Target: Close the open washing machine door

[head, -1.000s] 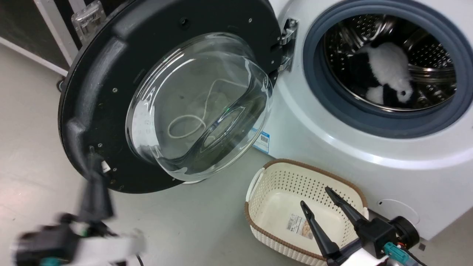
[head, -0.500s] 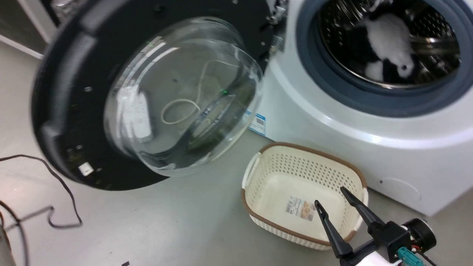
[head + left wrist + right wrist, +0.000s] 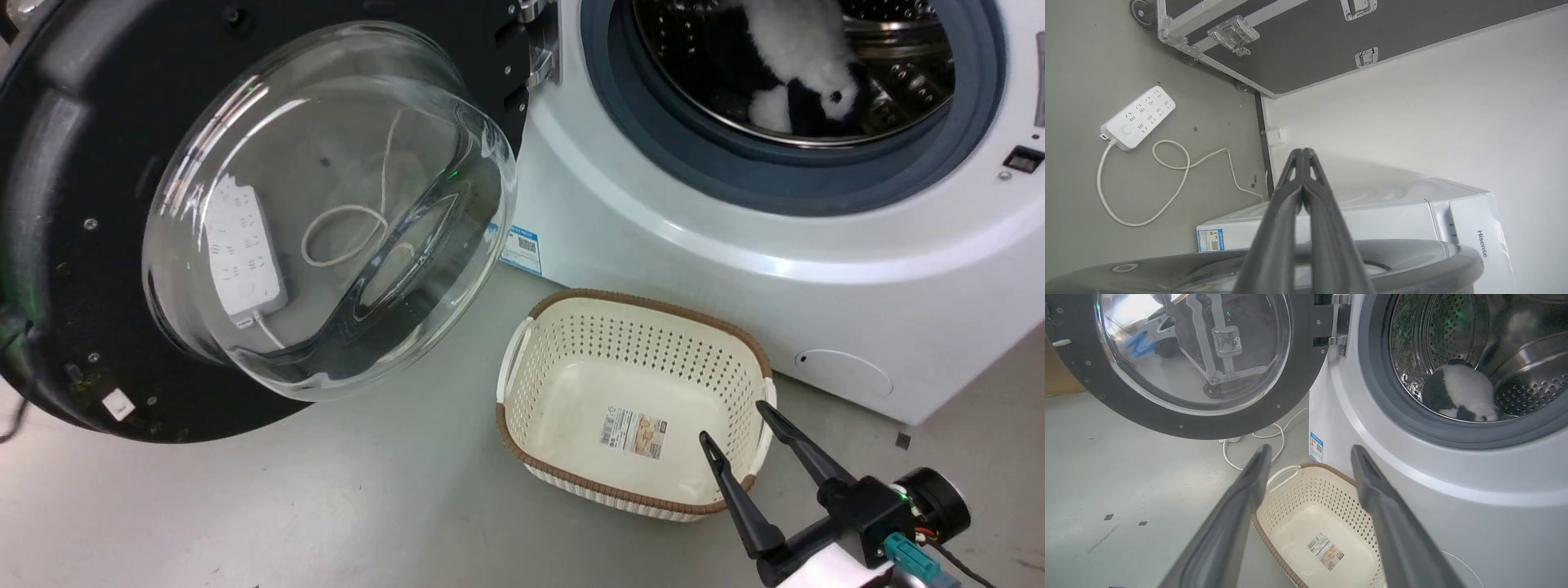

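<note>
One end effector [image 3: 1303, 152] just beside door [image 3: 1412, 259]

**A:** Where's the door [image 3: 269, 212]?

**B:** It's swung wide open, standing left of the machine [image 3: 735, 269]. It hangs on a metal hinge [image 3: 539, 49] at its right edge. It is round and black-rimmed, nearly as wide as the machine. A clear glass bowl [image 3: 343, 269] bulges from its middle toward the near side.

**A:** And the machine?

**B:** It's a white front-loader standing on the floor, right and far. Its mouth is uncovered, with a grey gasket [image 3: 816, 184] ringing a perforated steel drum [image 3: 898, 73]. A small blue label [image 3: 521, 249] sits low at its left corner, just beside the bowl.
</note>
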Robot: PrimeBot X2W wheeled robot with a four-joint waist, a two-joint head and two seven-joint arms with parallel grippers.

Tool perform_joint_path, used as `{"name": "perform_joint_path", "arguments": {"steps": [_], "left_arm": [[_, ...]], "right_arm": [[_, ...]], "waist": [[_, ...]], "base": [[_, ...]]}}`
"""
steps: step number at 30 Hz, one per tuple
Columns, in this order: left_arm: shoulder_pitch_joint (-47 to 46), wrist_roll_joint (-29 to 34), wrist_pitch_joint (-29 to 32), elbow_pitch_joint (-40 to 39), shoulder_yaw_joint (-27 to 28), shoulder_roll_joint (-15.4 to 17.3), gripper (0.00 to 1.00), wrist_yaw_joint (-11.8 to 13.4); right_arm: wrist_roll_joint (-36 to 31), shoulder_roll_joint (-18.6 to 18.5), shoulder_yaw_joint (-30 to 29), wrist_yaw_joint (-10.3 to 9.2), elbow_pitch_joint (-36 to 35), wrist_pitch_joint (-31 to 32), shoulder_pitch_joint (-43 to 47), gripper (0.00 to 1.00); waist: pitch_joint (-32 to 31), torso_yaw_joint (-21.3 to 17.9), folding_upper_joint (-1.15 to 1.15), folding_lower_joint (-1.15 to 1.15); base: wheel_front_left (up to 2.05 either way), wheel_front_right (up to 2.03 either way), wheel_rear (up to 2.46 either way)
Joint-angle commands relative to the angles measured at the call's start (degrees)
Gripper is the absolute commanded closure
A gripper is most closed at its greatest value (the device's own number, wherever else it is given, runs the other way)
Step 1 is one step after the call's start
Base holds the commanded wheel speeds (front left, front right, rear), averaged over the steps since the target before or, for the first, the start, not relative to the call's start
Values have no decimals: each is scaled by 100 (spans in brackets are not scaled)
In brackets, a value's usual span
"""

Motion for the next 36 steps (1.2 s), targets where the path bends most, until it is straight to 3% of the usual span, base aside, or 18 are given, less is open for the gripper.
{"name": "perform_joint_path", "arguments": {"steps": [1, 9, 15, 16, 22, 28, 36], "left_arm": [[29, -172, 178, 9, 70, -55, 100, -37], [773, -617, 1340, -389, -189, -460, 100, -337], [1435, -780, 1873, -777, -309, -761, 100, -419], [1846, -895, 2195, -1066, -410, -993, 100, -471], [2699, -1180, 2737, -1886, -652, -1566, 100, -501], [3470, -1607, 2837, -2677, -1269, -1836, 100, -441], [4393, -2641, 1850, -3436, -3079, -1849, 100, -423]], "right_arm": [[34, 17, -22, 5, 18, -26, -29, 0], [29, 156, -58, 5, 115, -26, 38, 0], [30, 237, -94, 5, 185, -26, 124, 0], [16, 285, -160, 5, 200, -26, 186, 0], [-29, 390, -407, 5, 180, -26, 309, 0], [-95, 419, -630, 5, 141, -26, 344, 0], [-216, 383, -804, 5, 109, -26, 304, 0]], "waist": [[-48, 5, 0, -1], [-383, 82, 0, -1], [-674, 86, 0, -1], [-826, 47, 0, -1], [-1049, -118, 0, -1], [-1132, -446, 0, -1], [-1084, -1177, 0, -1]], "base": [[0, 0, 0], [0, 0, 0], [0, 0, 0], [0, 0, 0], [0, 0, 0], [0, 0, 0], [0, 0, 0]]}}
